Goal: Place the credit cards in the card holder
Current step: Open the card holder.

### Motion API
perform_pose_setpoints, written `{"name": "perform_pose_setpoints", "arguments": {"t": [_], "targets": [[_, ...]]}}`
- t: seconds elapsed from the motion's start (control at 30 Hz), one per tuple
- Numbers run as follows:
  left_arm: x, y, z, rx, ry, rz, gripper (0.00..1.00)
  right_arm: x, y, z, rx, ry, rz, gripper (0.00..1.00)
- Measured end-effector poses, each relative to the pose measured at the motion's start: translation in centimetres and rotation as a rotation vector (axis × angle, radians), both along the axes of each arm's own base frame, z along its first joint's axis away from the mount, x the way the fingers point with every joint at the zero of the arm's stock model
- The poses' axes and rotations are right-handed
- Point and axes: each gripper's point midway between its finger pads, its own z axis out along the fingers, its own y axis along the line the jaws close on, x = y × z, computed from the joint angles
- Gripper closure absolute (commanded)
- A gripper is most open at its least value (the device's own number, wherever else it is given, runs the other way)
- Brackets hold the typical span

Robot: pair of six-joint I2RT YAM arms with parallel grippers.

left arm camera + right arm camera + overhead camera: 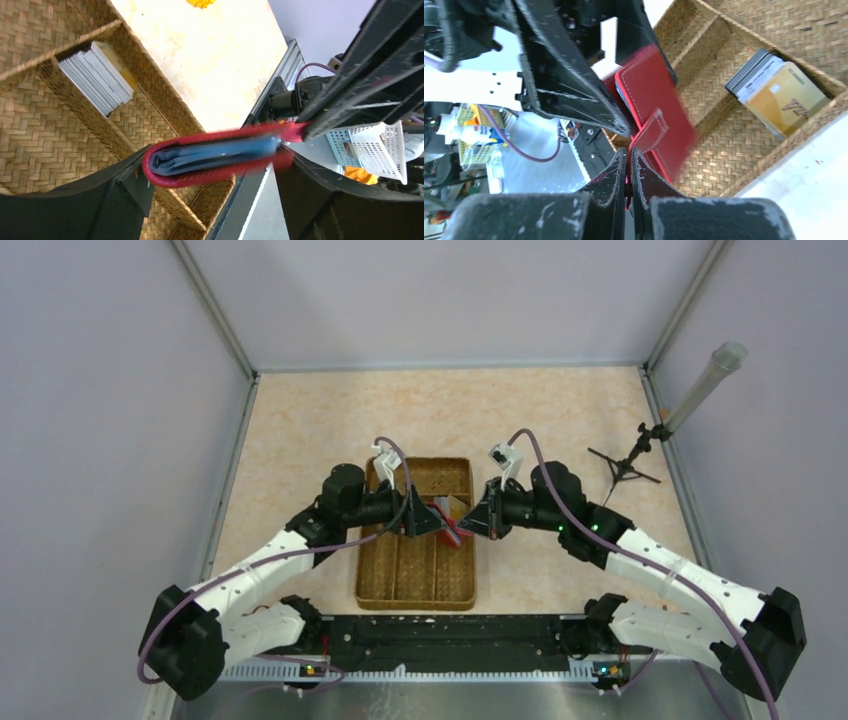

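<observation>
The dark red card holder point(456, 531) hangs folded between both grippers above the brown woven tray point(400, 580). My left gripper point(215, 167) is opening around the card holder point(210, 175); its spine rests on one finger and its blue lining shows. My right gripper point(629, 160) is shut on the card holder's red strap point(649, 132), just off the left gripper's fingers. The credit cards point(97, 75), a stack with grey edges and a gold face point(781, 95), lie in a tray compartment below.
The tray point(45, 130) has woven dividers and raised walls. A black tripod stand point(626, 468) holding a slanted clear tube point(705, 385) stands at the back right. Enclosure walls close off the table's sides. A yellow-orange object point(200, 2) lies beyond the tray.
</observation>
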Motion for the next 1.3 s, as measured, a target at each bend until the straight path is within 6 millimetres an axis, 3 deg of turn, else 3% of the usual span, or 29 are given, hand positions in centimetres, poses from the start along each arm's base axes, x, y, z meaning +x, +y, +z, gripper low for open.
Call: {"name": "perform_pose_setpoints", "arguments": {"t": [0.2,0.53,0.7,0.87,1.1,1.3], "targets": [[-0.3,-0.1,-1.6,0.003,0.053,-0.003,0.04,-0.8,0.5,0.2,0.03,0.021,0.048,1.0],[-0.5,-0.1,-2.0,-0.012,0.059,0.004,0.01,-1.0,0.7,0.7,0.058,0.039,0.048,1.0],[-0.5,1.2,-1.1,0.017,-0.025,0.047,0.01,-0.9,0.0,1.9,0.077,0.004,0.01,1.0],[-0.2,2.8,0.1,0.039,-0.105,0.123,0.01,0.3,-2.0,2.8,0.038,-0.035,-0.113,1.0],[-0.4,3.3,-0.4,0.066,-0.092,0.138,0.01,2.0,-5.6,3.7,-0.044,-0.07,-0.312,1.0],[-0.8,3.0,-0.8,0.071,-0.066,0.105,0.01,3.4,-9.1,2.0,-0.149,-0.041,-0.491,1.0]]}}
